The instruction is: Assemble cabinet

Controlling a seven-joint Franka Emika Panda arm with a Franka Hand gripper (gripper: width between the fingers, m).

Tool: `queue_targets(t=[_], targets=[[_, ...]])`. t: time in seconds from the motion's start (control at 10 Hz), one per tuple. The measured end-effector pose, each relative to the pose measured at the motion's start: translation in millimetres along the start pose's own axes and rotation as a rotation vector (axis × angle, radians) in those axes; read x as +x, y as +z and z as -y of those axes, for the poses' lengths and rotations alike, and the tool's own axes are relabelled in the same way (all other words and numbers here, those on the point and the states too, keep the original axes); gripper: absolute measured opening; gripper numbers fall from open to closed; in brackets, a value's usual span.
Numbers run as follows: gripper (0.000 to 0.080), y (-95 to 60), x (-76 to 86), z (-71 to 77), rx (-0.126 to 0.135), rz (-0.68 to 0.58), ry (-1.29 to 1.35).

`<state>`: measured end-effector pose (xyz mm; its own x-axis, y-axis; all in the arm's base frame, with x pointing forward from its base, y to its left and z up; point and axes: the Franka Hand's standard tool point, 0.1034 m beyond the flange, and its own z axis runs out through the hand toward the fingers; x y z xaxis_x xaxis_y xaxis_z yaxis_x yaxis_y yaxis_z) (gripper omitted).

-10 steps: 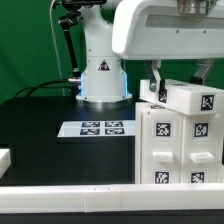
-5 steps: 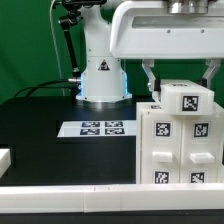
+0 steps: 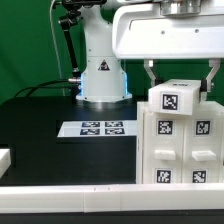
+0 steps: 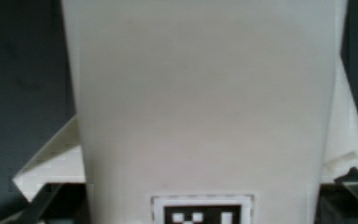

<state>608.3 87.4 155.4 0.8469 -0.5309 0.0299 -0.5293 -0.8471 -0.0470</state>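
While the arm hangs over the work, the scene reads so:

Pincer: the white arm's two-finger pincer point(image 3: 178, 78) points straight down, one dark finger point(image 3: 150, 74) on each side of a block, clenched on that block.

Held piece: a small white plastic block point(image 3: 178, 99) with a black-and-white square marker on its front sits between the fingers, directly under the pincer; in the wrist view it fills the middle as a tall pale slab point(image 4: 202, 100).

Cabinet: the large white plastic box with marker-bearing drawer-like blocks point(image 3: 180, 150) stands on the black table point(image 3: 50, 130), straight below the pincer; the held block rests on or just over its top, which one I cannot tell.

Marker board: the thin flat white marker board point(image 3: 98, 128) lies well apart from the pincer, toward the exterior view's left, before the arm's base point(image 3: 103, 78).
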Motion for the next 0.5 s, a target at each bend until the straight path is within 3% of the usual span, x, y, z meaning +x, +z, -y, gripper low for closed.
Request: queue_targets(t=[0.5], targets=[[0.0557,-0.1,-0.2,0.6,0.011,0.012,0.293]])
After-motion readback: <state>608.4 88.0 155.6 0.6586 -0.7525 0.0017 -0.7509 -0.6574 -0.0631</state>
